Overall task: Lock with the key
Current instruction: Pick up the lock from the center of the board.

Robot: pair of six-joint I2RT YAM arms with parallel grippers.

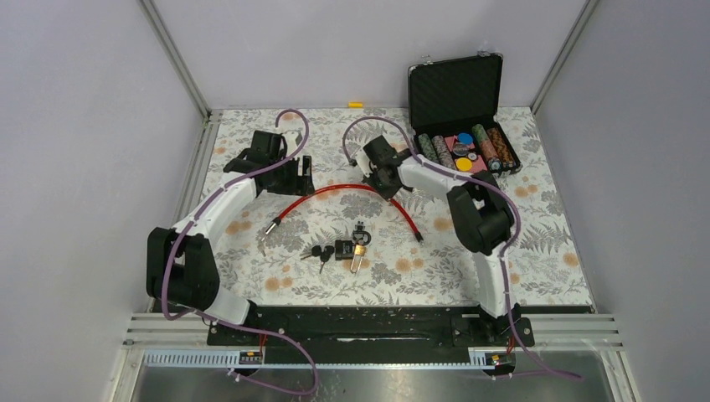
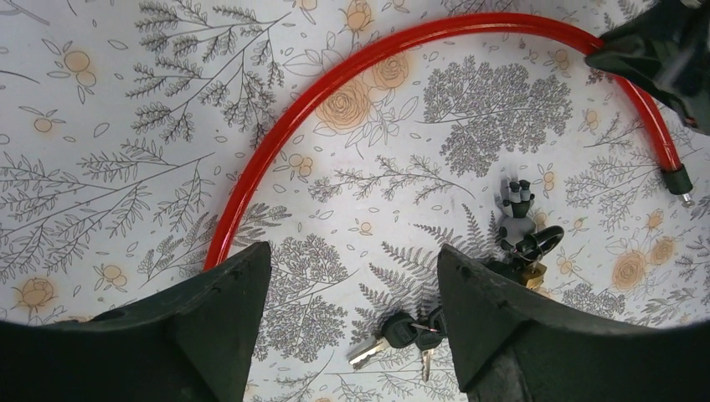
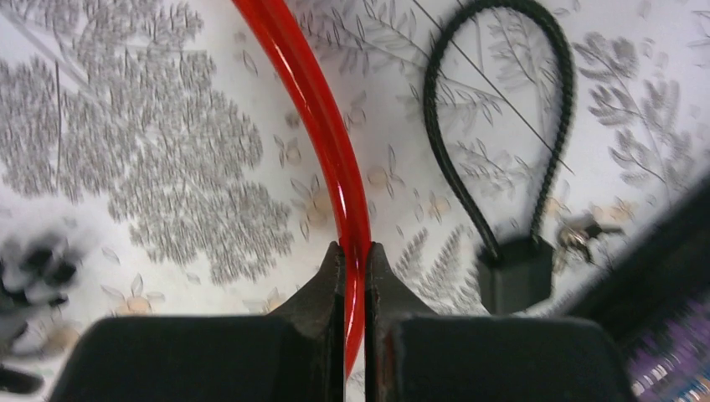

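Clamping the red plastic-coated cable (image 3: 311, 109) is, I judge, the step in hand. My right fingers (image 3: 335, 276) are pressed together on it with only the cable's thickness between them. The grip sits just right of the crest of its arc, near the middle of the floral-patterned counter (image 1: 519, 251).

The cable lies flat in an open curve with both of its ends free, one near my left arm and the other towards my right. The small black lock body (image 1: 344, 249) sits inside the curve, nearer my bases and well apart from either end. A small brass-coloured padlock (image 1: 357, 261) lies against it. A bunch of black-headed keys (image 2: 402, 331) lies just beside the lock on its left.

Nothing is locked yet, so I place the task early. The next move calls for drawing the cable so that its two ends come together. It must not drag across the lock or scatter the keys. After that one end has to be seated in the other and a key turned.

My left fingers (image 2: 243, 285) stand wide apart and hold nothing. They hang above the counter, framing the left half of the cable and the keys. I would expect them to close on the cable near its left end.
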